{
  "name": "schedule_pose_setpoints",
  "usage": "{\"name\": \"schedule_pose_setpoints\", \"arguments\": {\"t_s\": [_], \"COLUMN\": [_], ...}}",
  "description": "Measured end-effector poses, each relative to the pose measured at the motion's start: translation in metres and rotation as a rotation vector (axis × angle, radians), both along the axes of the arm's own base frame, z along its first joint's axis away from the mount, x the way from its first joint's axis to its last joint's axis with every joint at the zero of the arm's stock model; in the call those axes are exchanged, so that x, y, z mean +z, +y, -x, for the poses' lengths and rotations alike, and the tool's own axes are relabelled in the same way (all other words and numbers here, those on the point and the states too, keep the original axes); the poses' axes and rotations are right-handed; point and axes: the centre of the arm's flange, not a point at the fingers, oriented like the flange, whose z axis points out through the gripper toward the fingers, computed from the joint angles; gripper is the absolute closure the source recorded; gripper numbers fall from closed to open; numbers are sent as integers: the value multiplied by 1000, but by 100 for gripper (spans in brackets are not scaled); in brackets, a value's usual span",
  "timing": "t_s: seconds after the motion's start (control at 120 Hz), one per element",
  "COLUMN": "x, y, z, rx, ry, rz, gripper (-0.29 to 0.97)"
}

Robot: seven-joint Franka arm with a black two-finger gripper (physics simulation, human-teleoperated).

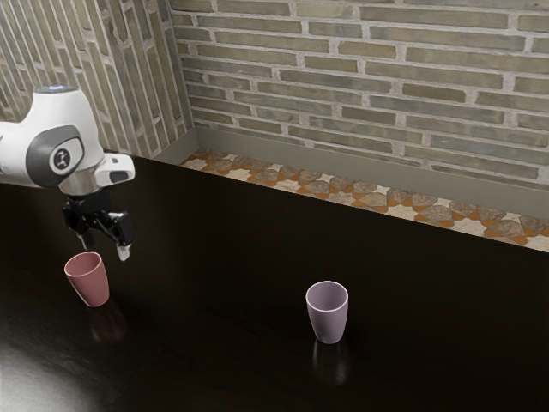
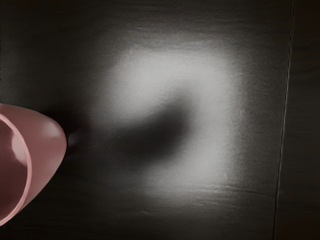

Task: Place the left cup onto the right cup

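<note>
Exterior view: the gripper (image 1: 105,245) hangs wide and empty just above the pink cup (image 1: 87,279), upright on the dark table (image 1: 223,257). The purple cup (image 1: 327,311) stands well apart toward the exterior view's right.

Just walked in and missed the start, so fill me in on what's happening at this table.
A robot arm is going for the pink cup. Its gripper hovers open just above the cup, slightly off to the side, and holds nothing. The pink cup stands upright on the dark table at the exterior view's left. The purple cup stands upright well apart from it, toward the right. Nothing has been lifted or stacked yet.
</note>
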Motion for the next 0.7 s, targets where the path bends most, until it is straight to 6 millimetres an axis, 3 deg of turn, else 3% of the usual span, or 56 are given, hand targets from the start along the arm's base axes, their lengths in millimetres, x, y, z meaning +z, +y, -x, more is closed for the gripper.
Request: {"name": "schedule_pose_setpoints", "arguments": {"t_s": [0.333, 0.7], "x": [-31, -66], "y": [23, 36], "z": [0, -22], "rx": [-20, -41], "ry": [2, 14], "rz": [-40, -60], "gripper": [0, 0]}}
